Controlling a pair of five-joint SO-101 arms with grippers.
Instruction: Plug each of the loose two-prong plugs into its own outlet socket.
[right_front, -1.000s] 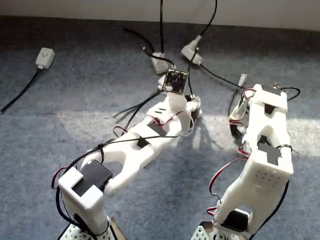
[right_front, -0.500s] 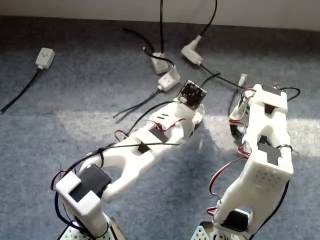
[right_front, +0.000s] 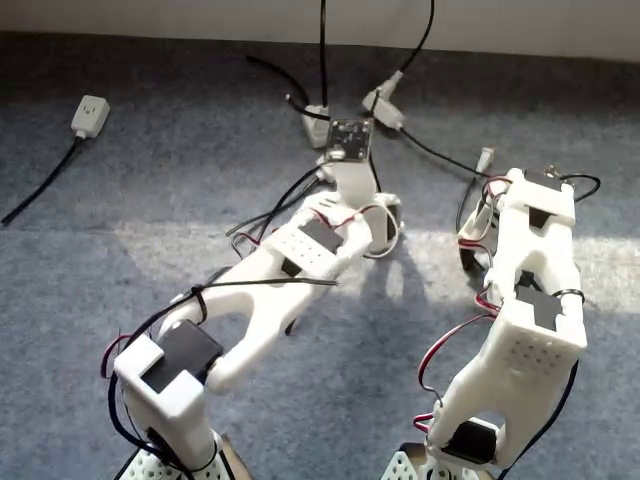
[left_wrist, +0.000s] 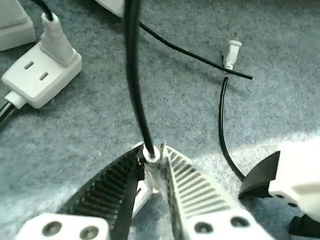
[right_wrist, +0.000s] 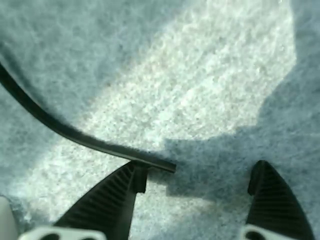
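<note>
On the grey carpet (right_front: 150, 200), a white outlet socket (right_front: 89, 115) lies near the far left edge. Mid-carpet, the left gripper (left_wrist: 152, 162) is clamped on a white plug (left_wrist: 150, 155), cord end up. A second socket (left_wrist: 42, 75) lies near it, 2 slots up. Farther right, a loose two-prong plug (left_wrist: 231, 50) points to the far edge. The right gripper (right_wrist: 200, 175) hangs wide open.

High view looks down, wrist views near carpet (right_wrist: 200, 75)

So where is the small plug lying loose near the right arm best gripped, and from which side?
Grip the loose plug on its white body, behind the two prongs, coming down from above. It lies flat on the carpet with the prongs sticking out at one end, so fingers can close across the body's sides.
</note>
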